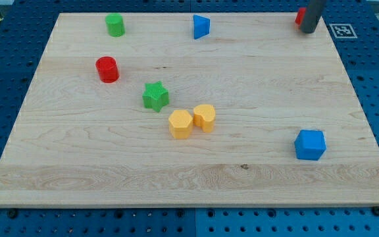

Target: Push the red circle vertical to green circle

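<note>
At view's top right, my tip (308, 30) beside a red block (299, 16), no jaws, red circle (107, 69) below green circle (115, 25)

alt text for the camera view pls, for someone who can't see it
A wooden board holds a red circle just below a green circle at the view's upper left. My tip is at the top right, beside a partly hidden red block, far from both circles.

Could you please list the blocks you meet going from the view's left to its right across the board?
red circle → green circle → green star → yellow hexagon → blue triangle → yellow heart → red block → blue cube
</note>
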`<state>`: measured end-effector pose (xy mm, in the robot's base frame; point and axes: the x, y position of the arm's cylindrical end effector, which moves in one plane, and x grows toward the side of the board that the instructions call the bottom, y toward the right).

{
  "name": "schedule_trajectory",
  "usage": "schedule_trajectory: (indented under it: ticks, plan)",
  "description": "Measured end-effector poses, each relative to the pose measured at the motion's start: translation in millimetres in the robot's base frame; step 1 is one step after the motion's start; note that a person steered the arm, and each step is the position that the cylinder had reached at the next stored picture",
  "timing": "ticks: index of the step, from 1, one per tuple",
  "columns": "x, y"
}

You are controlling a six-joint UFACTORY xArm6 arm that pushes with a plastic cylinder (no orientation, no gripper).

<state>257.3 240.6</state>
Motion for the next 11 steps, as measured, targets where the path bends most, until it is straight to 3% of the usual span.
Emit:
schedule_trajectory:
  ticks: [3, 11]
  plan:
    - [34.5, -45.2]
    - [46.8, -47.3]
